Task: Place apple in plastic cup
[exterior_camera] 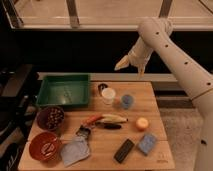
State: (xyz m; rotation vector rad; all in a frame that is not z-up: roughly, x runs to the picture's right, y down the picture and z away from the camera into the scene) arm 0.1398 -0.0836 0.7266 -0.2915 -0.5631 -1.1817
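The gripper (131, 68) hangs above the far edge of the table (155, 157), its fingers spread apart and holding nothing; the apple (142, 123) sits near the right side, with the plastic cup (127, 101) behind it and apart — a white cup (108, 95) stands just left of that; a banana (114, 118) lies left of the apple, a blue sponge (147, 143) in front.
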